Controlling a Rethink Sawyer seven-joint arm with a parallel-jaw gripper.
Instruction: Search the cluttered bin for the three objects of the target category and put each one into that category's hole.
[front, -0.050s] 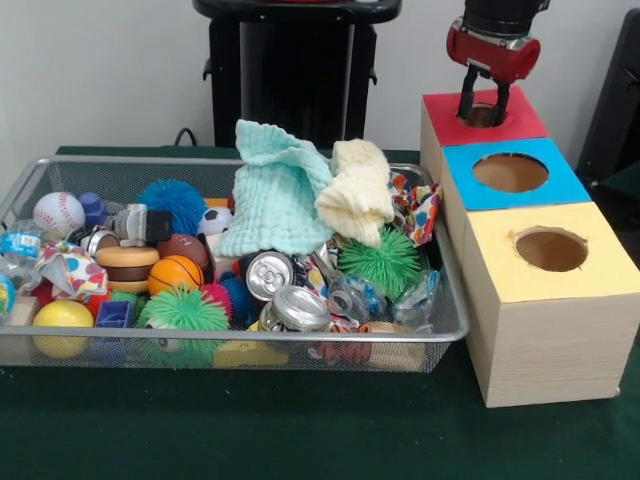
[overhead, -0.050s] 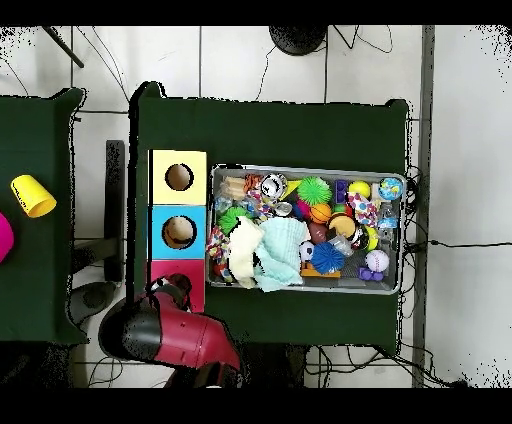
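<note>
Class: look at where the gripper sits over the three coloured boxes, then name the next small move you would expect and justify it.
Probably lift straight up out of the red box's hole. The gripper has its fingers dipped at that hole with nothing visible between them, while the wire bin remains full of clutter to search.

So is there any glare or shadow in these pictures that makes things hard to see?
Front view: even light, bright glints on the crushed cans, and the wire bin casts only a soft shadow on the green cloth. The holes in the wooden box show tan wood inside. Overhead view: the arm covers much of the red hole, so the gripper is hard to make out there.
</note>
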